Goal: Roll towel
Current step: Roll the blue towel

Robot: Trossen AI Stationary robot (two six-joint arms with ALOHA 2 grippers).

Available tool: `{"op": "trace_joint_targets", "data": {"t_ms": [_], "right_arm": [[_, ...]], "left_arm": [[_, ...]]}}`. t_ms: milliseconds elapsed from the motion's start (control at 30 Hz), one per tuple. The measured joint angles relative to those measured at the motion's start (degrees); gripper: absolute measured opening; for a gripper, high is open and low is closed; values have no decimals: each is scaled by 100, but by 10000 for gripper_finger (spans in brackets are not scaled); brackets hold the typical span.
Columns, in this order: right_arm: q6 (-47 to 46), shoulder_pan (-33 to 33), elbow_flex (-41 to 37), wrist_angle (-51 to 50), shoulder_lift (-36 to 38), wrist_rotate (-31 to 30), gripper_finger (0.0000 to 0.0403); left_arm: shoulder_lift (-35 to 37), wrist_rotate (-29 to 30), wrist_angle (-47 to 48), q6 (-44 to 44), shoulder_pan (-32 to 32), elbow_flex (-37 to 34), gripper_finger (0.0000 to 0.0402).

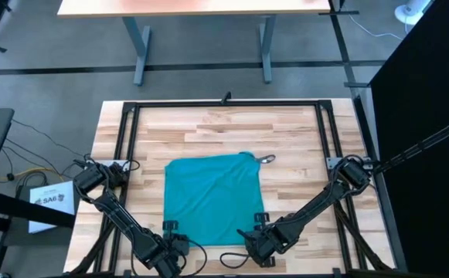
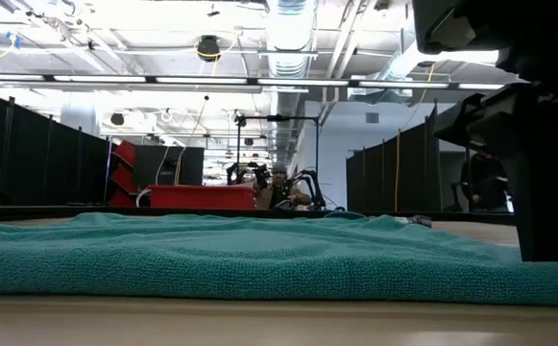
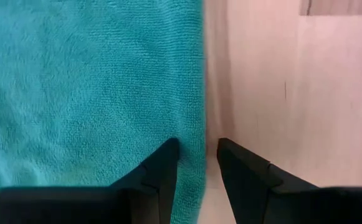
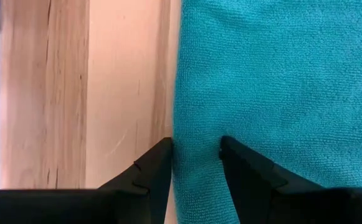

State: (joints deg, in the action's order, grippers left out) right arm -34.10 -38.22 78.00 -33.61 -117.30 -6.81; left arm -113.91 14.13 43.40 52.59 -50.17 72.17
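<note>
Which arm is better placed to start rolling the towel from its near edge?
Neither clearly. The left claw straddles one side edge of the flat teal cloth towel, the right claw the other. Both sit open at the near corners, so a two-armed start looks likeliest.

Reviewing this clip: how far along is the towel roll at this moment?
Done: nothing rolled; the towel lies flat on the table. In hand: the left gripper and right gripper each straddle a side edge at its near corners, fingers apart. Left: grip and the whole roll.

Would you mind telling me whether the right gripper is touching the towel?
Touching. The right wrist view shows the right gripper straddling the towel at its edge, cloth filling the space between its fingers with no gap.
</note>
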Motion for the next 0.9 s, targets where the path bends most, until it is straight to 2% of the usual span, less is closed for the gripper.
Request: {"op": "trace_joint_targets", "data": {"t_ms": [133,333,667,900], "right_arm": [[-77,-9,0,-11,-1,26,104],[-517,-23,-2,9,-1,100,12],[-849,-290,286,27,22,478,2],[-921,-373,859,-780,117,446,1]], "left_arm": [[-10,14,70,290,-2,-3,88],[-24,73,130,587,-1,30,13],[-82,-110,747,602,-39,697,0],[-33,-354,1159,587,-42,839,0]]}}
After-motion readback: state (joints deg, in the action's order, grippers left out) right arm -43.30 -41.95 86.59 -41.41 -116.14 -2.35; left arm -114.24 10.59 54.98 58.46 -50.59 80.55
